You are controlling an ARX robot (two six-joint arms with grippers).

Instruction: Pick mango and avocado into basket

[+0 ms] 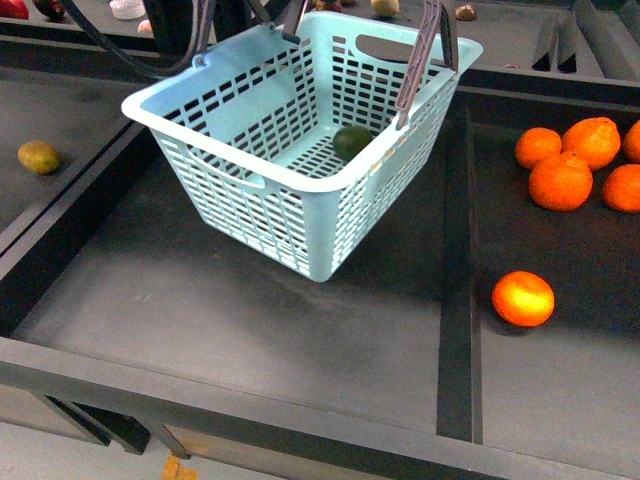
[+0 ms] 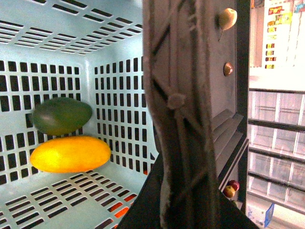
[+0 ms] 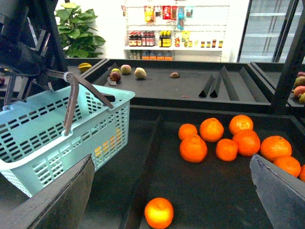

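A dark grey partitioned display table in a shop, with stocked shelves and a potted plant behind it, stands in front of you. At far left a small brownish-green fruit lies alone in its own bay. In the middle bay the basket sits tilted, its near corner low and its brown handles drawn upward, which suggests your left arm is lifting or steadying it by a handle; you cannot tell that claw's opening, since the left wrist view shows the handle close up but not the jaws. Inside, that view shows the avocado resting against the yellow mango on the basket floor, so both task fruits appear already loaded. To the right, loose oranges occupy the next bay. Your right gripper is held back on the near side of them with its jaws spread wide, holding nothing.
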